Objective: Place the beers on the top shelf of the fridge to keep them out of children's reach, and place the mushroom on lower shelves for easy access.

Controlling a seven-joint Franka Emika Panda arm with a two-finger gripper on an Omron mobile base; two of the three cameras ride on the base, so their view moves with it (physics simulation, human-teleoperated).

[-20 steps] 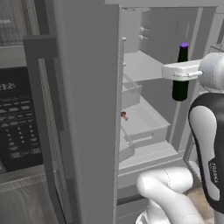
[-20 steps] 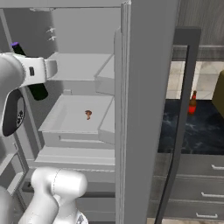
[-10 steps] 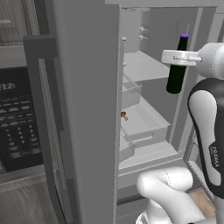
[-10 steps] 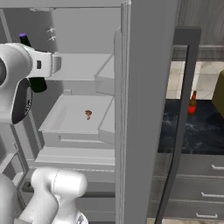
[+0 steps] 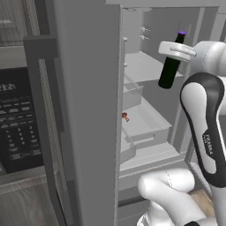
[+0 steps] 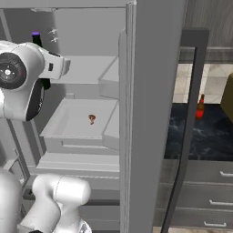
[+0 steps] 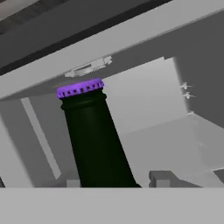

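Fingers [image 7: 159,178] pinch green bottle [image 5: 170,64] | right base view: brown bottle [image 6: 200,106] on counter; mushroom [image 6: 91,119] on drawer shelf

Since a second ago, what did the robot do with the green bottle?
The pincer lifted the dark green bottle higher and carried it towards the top shelf of the fridge, tilting it a little. It never let go. The mushroom stayed on the lower shelf, and the brown bottle stayed on the counter.

Both base views look forward from behind the arm into the open fridge [image 5: 145,66]; the hand view sits close inside.
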